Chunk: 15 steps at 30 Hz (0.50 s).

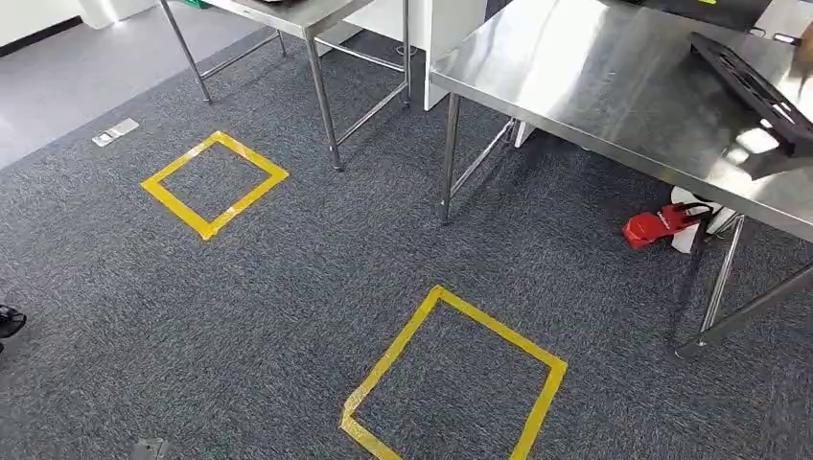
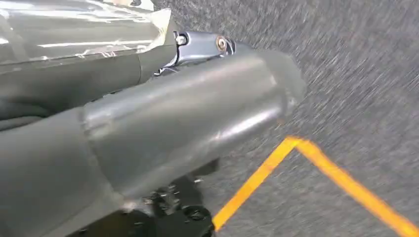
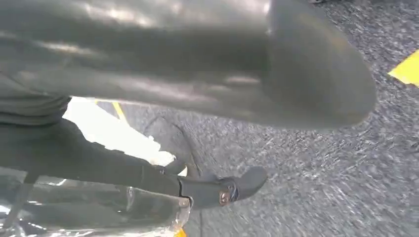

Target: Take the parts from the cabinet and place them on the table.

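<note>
Clear plastic wrapping lies crinkled on our left hand, and clear plastic shows on our right hand; both hands are empty. We judge it light, soft and slippery, best pinched at its edge. Far right stands the steel table.

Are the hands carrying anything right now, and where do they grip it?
Both are empty: the clear and crinkly plastic is wrapping on the hands themselves. There is no grip spot.
</note>
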Motion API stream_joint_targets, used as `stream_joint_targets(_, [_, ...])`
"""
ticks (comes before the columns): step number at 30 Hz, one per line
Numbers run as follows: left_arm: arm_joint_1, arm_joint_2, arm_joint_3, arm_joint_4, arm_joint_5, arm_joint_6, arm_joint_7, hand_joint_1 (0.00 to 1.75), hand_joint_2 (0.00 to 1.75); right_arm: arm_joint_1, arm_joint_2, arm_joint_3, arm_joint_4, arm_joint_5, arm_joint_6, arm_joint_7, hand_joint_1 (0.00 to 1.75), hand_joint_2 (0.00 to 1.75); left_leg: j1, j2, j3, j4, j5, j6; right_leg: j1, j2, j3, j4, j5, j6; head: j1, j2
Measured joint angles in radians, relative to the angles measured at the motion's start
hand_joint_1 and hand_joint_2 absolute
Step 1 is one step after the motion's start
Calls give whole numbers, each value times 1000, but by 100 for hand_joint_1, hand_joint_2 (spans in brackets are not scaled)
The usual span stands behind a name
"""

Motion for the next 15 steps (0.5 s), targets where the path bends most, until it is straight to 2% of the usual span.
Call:
stream_joint_targets(1, [-6, 0, 0, -6, 10, -2, 7, 0, 0, 3, 0, 0, 0, 1, 2, 0, 0, 0, 2, 5, -41, 97, -44, -6, 2, -18, -5, 1, 0, 0, 1, 0])
stream_joint_targets(2, [-7, -2, 1, -11, 17, -7, 15, 0, 0, 5, -1, 0, 0, 1, 2, 0, 0, 0, 4, 9, -65, 158, -63, -11, 2, -32, -8, 1, 0, 0, -1, 0])
stream_joint_targets(3, [-4, -2, 2, -14, 23, -11, 16, 0, 0, 5, -1, 0, 0, 2, 3, 0, 0, 0, 8, 13, -68, 173, -58, -14, 2, -42, -12, 1, 0, 0, -1, 0])
stream_joint_targets(4, [-1, -4, 4, -21, 31, -19, 13, 0, 0, 4, -1, 0, 0, 4, 8, 0, 0, 0, 12, 17, -44, 137, -32, -16, 2, -54, -12, 2, -1, 1, -2, 0])
stream_joint_targets(5, [0, -5, 8, -26, 35, -23, 12, 0, 0, 3, -1, 0, 0, 8, 13, 0, 0, 0, 17, 25, 0, 58, 6, -18, 1, -64, -10, 2, -1, 1, -2, 0])
stream_joint_targets(6, [-1, -6, 8, -31, 35, -29, 11, 0, 0, 2, 0, 0, 0, 10, 15, 0, 0, 0, 19, 43, 54, -36, 41, -18, 0, -73, -9, 2, -2, 2, -2, 0])
stream_joint_targets(7, [-4, -8, 8, -36, 43, -52, 11, 0, 0, 1, 0, 0, 0, 15, 18, 0, 0, 0, 19, 93, 105, -121, 64, -18, 3, -82, 4, 3, -6, 9, -2, 0])
stream_joint_targets(8, [-10, -10, 6, -35, 50, -77, 14, 0, 0, 3, -2, 0, 0, 19, 20, 0, 0, 0, 10, 106, 115, -145, 60, -13, 17, -91, -8, 9, -11, 16, -5, 0])
stream_joint_targets(9, [-12, -10, 6, -35, 55, -86, 19, 0, 0, 3, -2, 0, 0, 20, 20, 0, 0, 0, 9, 87, 109, -143, 62, -1, 15, -100, -3, 7, -11, 22, 5, 0])
stream_joint_targets(11, [-12, -12, 4, -33, 48, -72, 31, 0, 0, -4, -2, 0, 0, 22, 20, 1, 0, 0, -3, 66, 99, -141, 63, 13, 16, -120, 2, 3, -6, 31, 5, 0])
stream_joint_targets(12, [-11, -14, 2, -31, 42, -71, 31, 0, 0, -5, -1, 0, 0, 23, 20, 1, 0, 0, -2, 56, 100, -151, 71, 26, 21, -127, 6, 4, -10, 41, 4, 0])
stream_joint_targets(13, [-11, -17, -3, -29, 35, -71, 31, 0, 0, -4, -2, 0, 0, 23, 20, 1, 0, 0, 3, 48, 102, -156, 78, 35, 9, -81, -7, 19, -24, 45, 5, 0])
stream_joint_targets(14, [-13, -18, -12, -25, 31, -71, 30, 0, 0, -2, -2, 0, 0, 25, 20, 2, 0, 0, 3, 37, 96, -156, 81, 43, 8, -34, -25, 65, -55, 38, 8, 0])
stream_joint_targets(15, [-17, -16, -19, -22, 29, -71, 29, 0, 0, 0, 0, 0, 0, 28, 19, 3, 0, 0, 2, 26, 92, -156, 85, 49, 6, -14, -59, 139, -91, 30, 11, 0])
